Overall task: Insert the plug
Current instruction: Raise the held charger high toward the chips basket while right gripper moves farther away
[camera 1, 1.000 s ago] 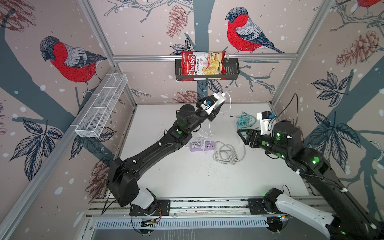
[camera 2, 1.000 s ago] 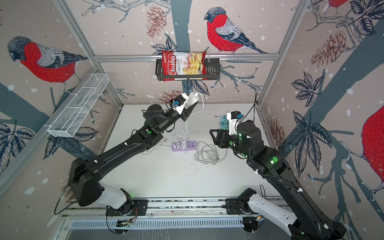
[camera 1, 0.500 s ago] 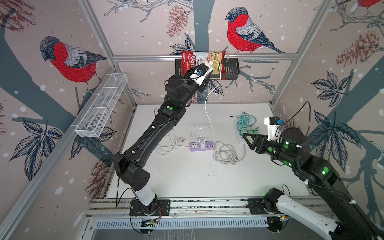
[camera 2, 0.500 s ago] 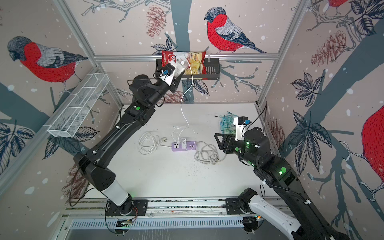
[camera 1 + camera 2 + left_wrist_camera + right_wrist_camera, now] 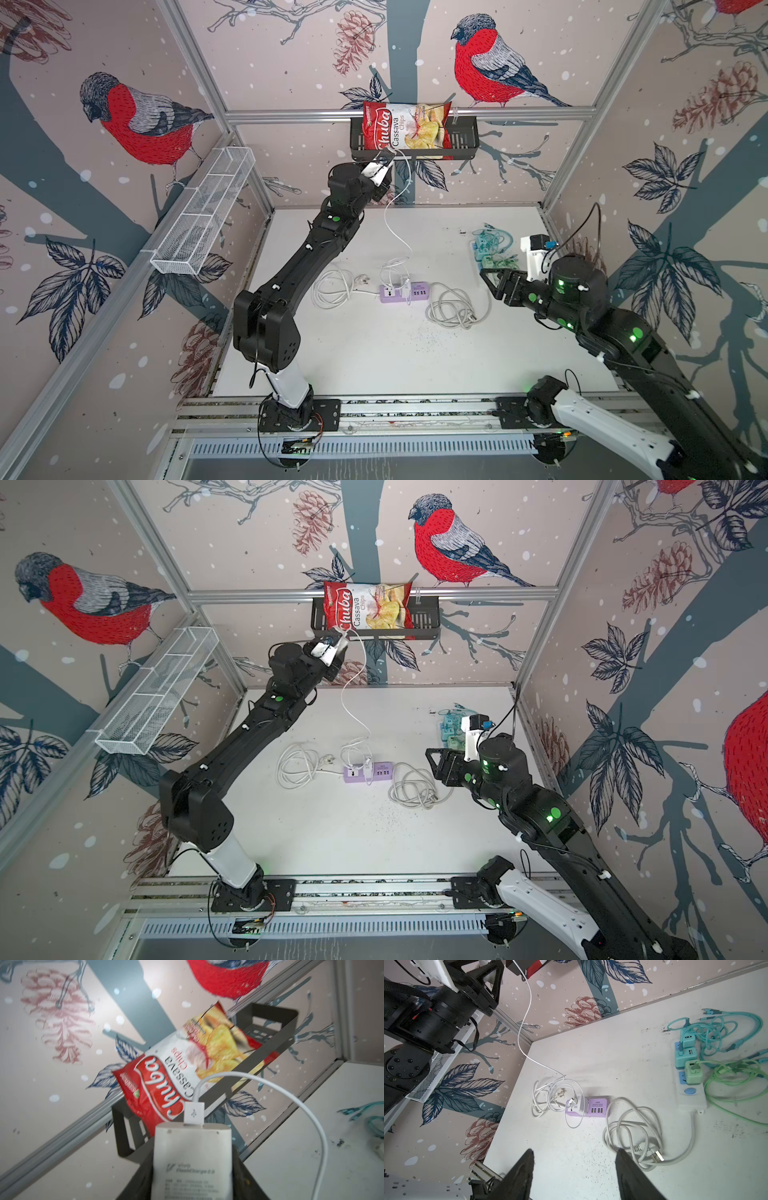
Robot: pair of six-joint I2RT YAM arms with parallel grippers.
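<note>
The plug is a white charger block [image 5: 193, 1157] with a white USB cable [image 5: 395, 216] coming out of its end. My left gripper [image 5: 380, 166] is shut on it and holds it high by the back wall, just below the black basket; it also shows in a top view [image 5: 332, 648]. The cable hangs down to the purple power strip [image 5: 405, 293] [image 5: 368, 772] [image 5: 591, 1107] on the table, where a white adapter [image 5: 581, 1104] sits in one socket. My right gripper [image 5: 489, 284] [image 5: 575, 1151] hovers open to the right of the strip, with nothing between its fingers.
A black basket [image 5: 465, 141] on the back wall holds a chips bag [image 5: 405, 126]. A white wire basket [image 5: 203, 216] hangs on the left wall. A coiled grey cable [image 5: 453, 307] lies beside the strip, and a white strip [image 5: 691, 1097] with teal and green chargers lies at the back right.
My left arm has moved the plug left toward the back-wall basket, pulling the cable taut. The right arm shifted only slightly.
</note>
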